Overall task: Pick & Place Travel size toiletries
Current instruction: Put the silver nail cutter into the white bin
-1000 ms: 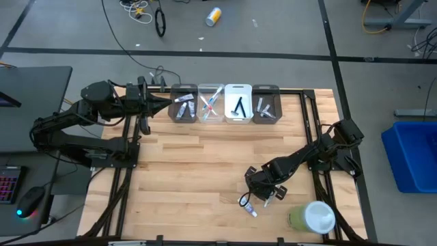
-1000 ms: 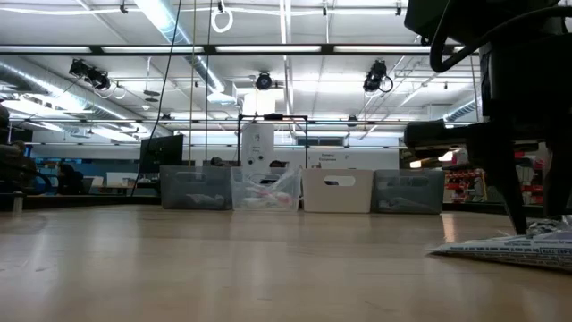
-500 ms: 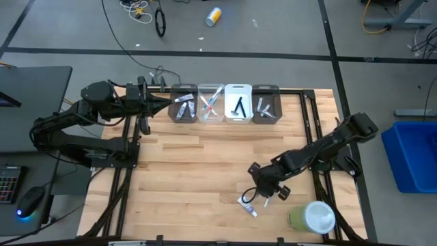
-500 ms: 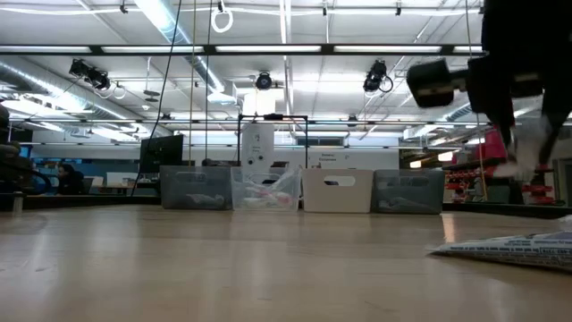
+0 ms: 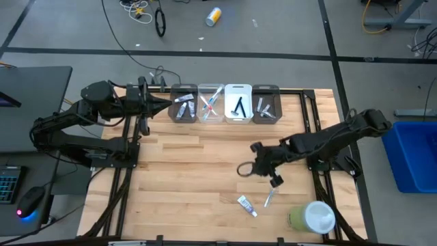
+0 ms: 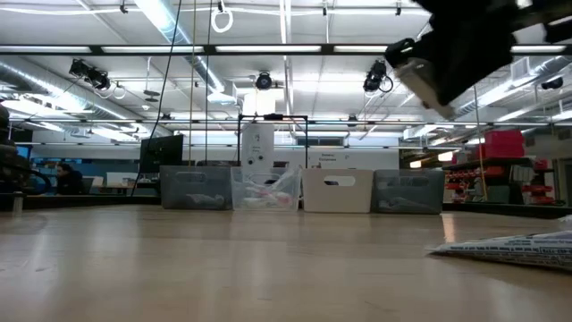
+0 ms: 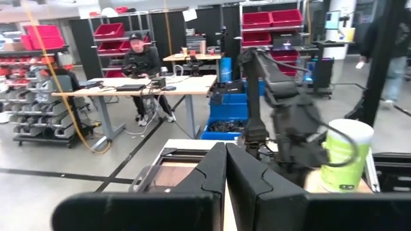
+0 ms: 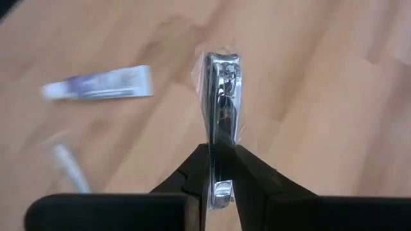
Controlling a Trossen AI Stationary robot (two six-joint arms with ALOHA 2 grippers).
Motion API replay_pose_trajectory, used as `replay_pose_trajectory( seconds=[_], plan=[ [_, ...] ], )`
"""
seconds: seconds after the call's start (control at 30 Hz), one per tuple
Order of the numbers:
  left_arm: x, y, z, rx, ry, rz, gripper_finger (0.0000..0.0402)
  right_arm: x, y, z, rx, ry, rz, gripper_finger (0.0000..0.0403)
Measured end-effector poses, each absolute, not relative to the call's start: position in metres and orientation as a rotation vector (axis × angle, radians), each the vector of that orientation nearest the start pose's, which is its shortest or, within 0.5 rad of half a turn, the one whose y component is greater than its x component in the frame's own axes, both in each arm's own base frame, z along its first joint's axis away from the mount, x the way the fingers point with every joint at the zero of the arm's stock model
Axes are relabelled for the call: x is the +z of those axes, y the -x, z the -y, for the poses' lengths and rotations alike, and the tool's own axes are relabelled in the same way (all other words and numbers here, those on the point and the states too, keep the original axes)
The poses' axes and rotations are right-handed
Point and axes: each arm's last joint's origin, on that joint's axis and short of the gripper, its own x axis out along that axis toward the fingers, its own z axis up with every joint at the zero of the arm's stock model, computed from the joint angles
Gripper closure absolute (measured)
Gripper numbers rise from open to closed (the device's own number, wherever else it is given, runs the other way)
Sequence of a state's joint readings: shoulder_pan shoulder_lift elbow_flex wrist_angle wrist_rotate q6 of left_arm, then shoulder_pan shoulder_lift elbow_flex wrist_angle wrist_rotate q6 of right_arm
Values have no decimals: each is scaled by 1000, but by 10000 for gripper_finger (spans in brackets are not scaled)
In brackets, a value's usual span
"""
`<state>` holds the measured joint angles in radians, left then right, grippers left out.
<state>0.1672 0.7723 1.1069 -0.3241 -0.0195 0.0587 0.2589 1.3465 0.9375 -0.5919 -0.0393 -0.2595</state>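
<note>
Toiletries: one clipper in right pincer, two on table, four bins

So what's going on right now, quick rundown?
Right end effector shut on a wrapped nail clipper, lifted over the table. Left end effector shut, parked near the bins. Toothpaste tube on the wood; path looks clear.

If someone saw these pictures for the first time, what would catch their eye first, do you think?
Probably the right gripper, raised over the middle of the table and shut on a wrapped metal nail clipper. Next, the four bins of sorted toiletries in a row along the far edge, then the green-and-white container at the near right corner, beside a toothpaste tube.
</note>
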Motion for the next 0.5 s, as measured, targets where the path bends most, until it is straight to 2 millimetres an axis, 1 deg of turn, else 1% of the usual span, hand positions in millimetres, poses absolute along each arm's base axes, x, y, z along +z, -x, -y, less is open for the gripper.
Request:
replay_pose_trajectory(
  seconds=[0.27,0.4,0.5],
  plan=[
    [426,-137,-23,147,-46,7,384,241,-260,-21,166,215,-971,348],
    [426,-137,-23,147,-45,7,384,242,-263,8,35,174,-955,348],
    [426,-137,-23,147,-45,7,384,245,-264,34,-75,105,-923,348]
  ],
)
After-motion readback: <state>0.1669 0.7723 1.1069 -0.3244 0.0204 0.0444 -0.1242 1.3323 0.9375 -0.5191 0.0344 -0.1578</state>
